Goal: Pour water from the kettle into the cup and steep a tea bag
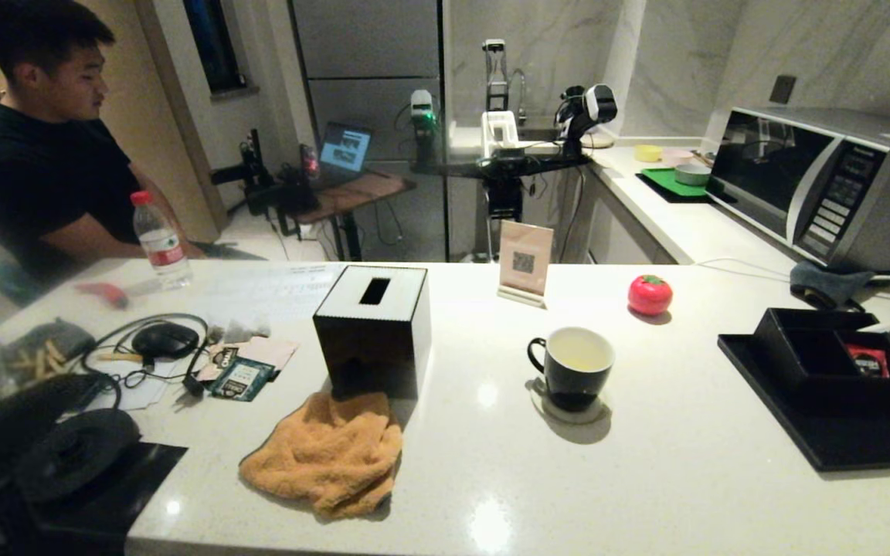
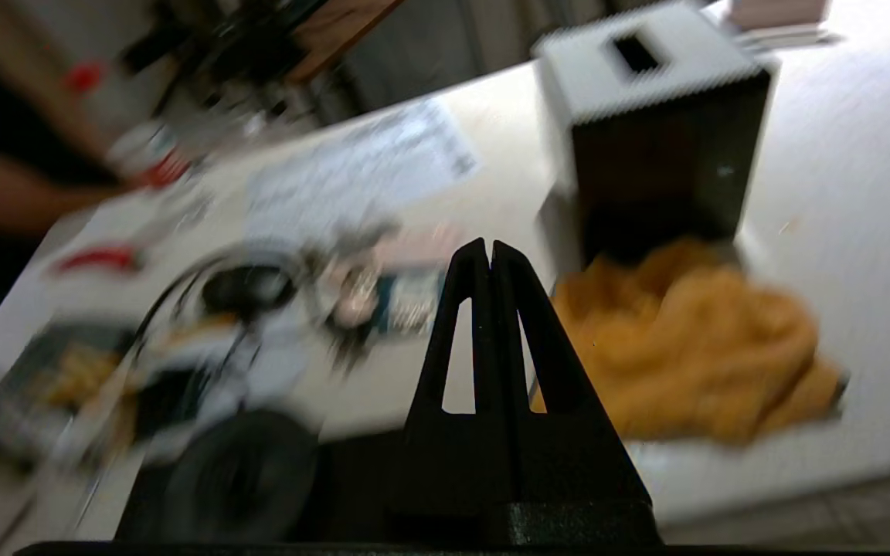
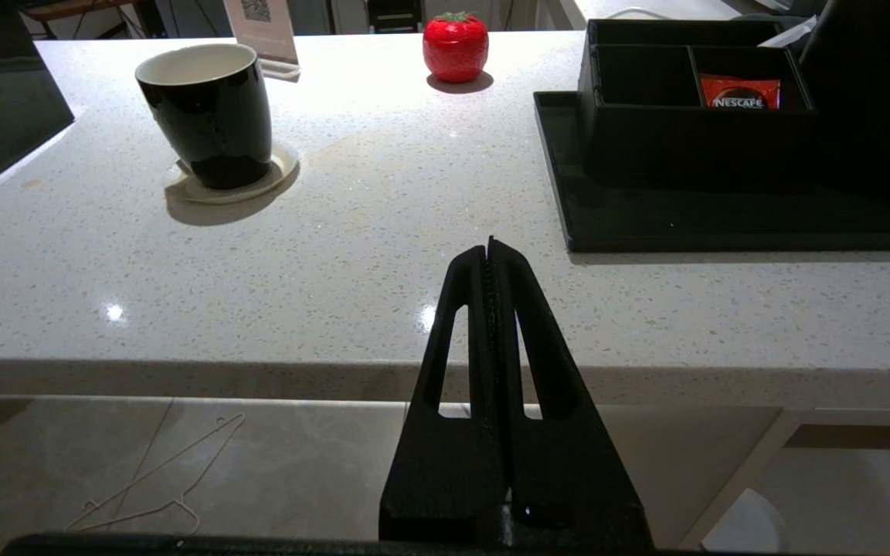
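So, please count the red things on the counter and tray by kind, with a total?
Bottle with red cap: 1
Red strawberry-shaped pot: 1
Red sachet in the black box on the tray: 1
Red object near the bottle, kind unclear: 1
Total: 4

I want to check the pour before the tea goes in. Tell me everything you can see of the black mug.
The cup is a glossy black ceramic-looking mug with a white inside and a black loop handle on the head view's left. It stands upright on a small pale round coaster on the white counter, right of the black tissue box and nearer than the red strawberry-shaped jar. It holds pale yellowish liquid. No tea bag or string shows in it. Nothing else touches it.
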